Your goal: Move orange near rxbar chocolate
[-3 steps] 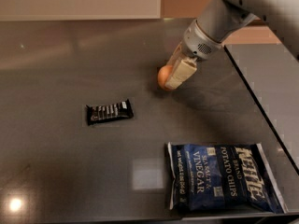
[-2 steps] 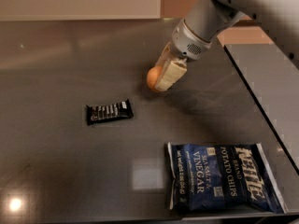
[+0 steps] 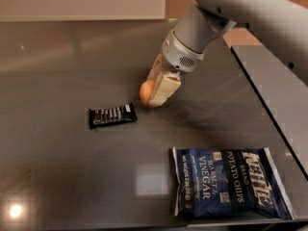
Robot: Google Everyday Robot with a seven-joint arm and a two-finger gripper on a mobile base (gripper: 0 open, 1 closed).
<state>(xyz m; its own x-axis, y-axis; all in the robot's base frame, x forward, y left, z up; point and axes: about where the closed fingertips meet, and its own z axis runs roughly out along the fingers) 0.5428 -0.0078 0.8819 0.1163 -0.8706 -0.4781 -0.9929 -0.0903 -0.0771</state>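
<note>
gripper [image 3: 154, 98] mid-counter [image 3: 57, 177], fingers clamped on orange [image 3: 145, 91] | rxbar chocolate [image 3: 112, 115] near, toward left edge | chip bag [image 3: 231, 182] front-right corner

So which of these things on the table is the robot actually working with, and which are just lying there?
Part of the job:
- the orange, clasped by the gripper near the table's middle
- the rxbar chocolate, lying flat to the left of the orange

Just lying about:
- the blue potato chip bag, at the near right of the dark table
</note>
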